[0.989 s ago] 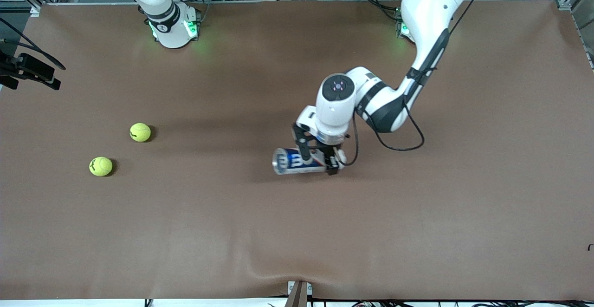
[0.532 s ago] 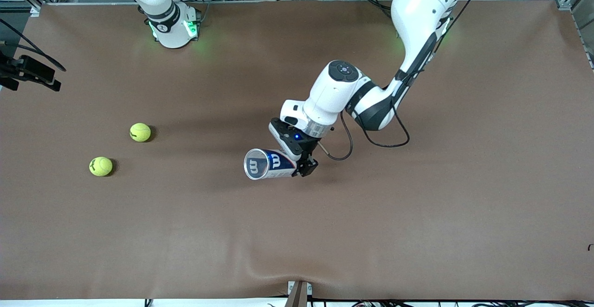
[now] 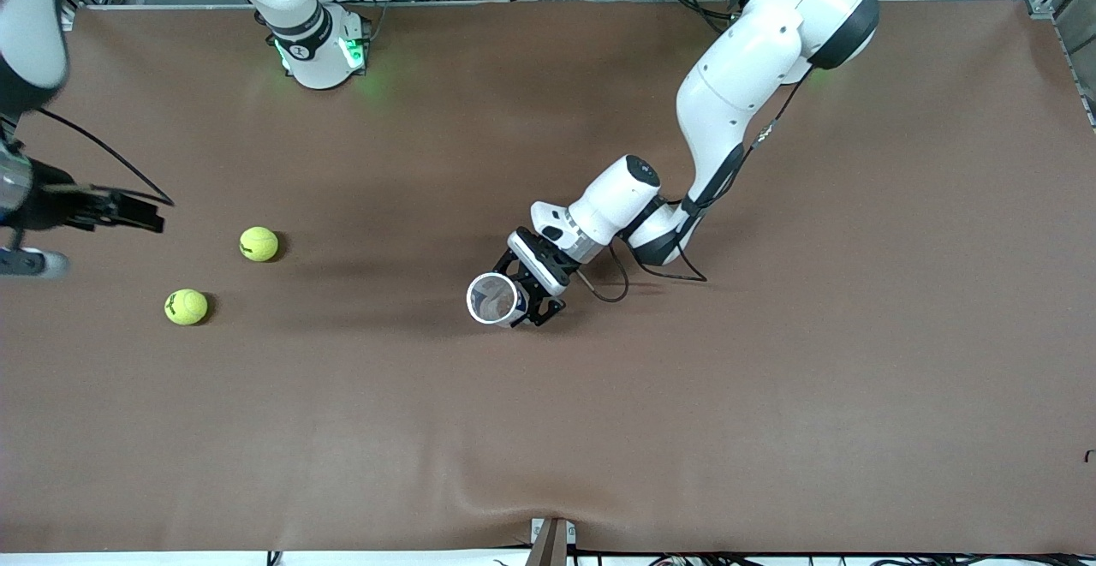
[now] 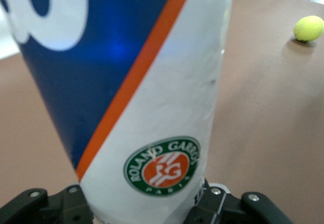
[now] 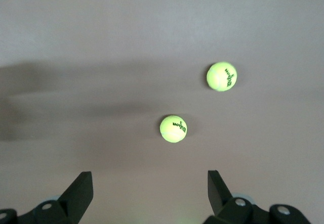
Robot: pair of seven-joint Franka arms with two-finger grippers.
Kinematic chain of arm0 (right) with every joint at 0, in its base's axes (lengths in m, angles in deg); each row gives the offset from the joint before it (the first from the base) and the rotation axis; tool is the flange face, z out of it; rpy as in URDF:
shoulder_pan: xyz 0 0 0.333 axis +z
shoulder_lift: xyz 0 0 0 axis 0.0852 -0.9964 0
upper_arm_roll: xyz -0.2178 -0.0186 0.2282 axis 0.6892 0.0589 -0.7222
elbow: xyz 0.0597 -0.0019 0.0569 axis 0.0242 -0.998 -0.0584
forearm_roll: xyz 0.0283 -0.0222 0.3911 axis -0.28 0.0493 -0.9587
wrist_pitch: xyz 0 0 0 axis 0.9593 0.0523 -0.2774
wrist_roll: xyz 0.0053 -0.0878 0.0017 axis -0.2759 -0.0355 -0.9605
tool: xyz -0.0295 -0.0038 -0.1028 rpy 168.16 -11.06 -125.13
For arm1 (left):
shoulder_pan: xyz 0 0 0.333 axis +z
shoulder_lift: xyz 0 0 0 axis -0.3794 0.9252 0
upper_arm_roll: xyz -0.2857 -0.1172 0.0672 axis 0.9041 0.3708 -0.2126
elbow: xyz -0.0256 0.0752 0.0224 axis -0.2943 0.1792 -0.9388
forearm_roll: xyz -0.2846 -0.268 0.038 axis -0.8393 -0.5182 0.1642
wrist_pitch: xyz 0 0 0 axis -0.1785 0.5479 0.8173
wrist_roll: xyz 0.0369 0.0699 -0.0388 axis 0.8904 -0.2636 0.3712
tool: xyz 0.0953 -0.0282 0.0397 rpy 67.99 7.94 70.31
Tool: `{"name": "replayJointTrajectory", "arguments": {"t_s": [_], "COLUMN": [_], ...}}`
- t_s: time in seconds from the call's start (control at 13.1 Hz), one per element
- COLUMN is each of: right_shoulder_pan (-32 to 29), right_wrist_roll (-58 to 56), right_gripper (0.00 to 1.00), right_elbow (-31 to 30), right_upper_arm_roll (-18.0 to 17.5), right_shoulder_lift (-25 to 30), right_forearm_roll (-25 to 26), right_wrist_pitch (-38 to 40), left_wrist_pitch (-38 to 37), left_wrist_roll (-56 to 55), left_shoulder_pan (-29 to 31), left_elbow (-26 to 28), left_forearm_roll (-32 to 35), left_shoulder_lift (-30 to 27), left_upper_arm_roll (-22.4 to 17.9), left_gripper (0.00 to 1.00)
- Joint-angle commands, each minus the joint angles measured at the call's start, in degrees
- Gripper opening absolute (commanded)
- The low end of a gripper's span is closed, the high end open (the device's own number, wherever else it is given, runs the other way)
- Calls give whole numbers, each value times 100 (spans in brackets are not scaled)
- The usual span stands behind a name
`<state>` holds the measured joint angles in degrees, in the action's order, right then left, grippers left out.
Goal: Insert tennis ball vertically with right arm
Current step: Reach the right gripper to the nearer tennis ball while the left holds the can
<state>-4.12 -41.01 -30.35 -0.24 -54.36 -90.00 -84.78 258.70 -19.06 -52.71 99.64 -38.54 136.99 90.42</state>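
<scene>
The left gripper [image 3: 533, 294] clamps the can [image 3: 493, 299] upright; it may tilt. The right gripper [image 5: 149, 183], jaws apart above two balls [image 5: 173, 128], may knock one away.

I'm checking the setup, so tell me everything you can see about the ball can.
The can is a plastic tube, open mouth with a white rim facing up toward the front camera. Its label is blue and white with an orange stripe and a Roland Garros badge. The left end effector is shut on it, above mid-table.
</scene>
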Motion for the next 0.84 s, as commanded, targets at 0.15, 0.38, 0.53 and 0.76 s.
{"name": "replayJointTrajectory", "arguments": {"t_s": [0.15,0.38,0.53,0.76], "right_shoulder_pan": [-174,-279,-288,-306], "right_wrist_roll": [-41,-23,30,30], "right_gripper": [100,100,100,100], "right_elbow": [-1561,-2509,-3291,-3821], "right_upper_arm_roll": [-38,-47,-47,-47], "right_shoulder_lift": [120,137,137,49], "right_forearm_roll": [371,417,355,355], "right_wrist_pitch": [-1025,-2167,-3002,-3576], "left_wrist_pitch": [168,177,177,177], "left_wrist_roll": [42,59,59,68], "left_shoulder_pan": [-272,-290,-307,-395], "left_elbow": [-122,-140,-140,-148], "left_forearm_roll": [-224,-206,-206,-206], "left_shoulder_lift": [112,235,244,305], "left_upper_arm_roll": [-133,-159,-159,-273], "left_gripper": [68,68,69,70]}}
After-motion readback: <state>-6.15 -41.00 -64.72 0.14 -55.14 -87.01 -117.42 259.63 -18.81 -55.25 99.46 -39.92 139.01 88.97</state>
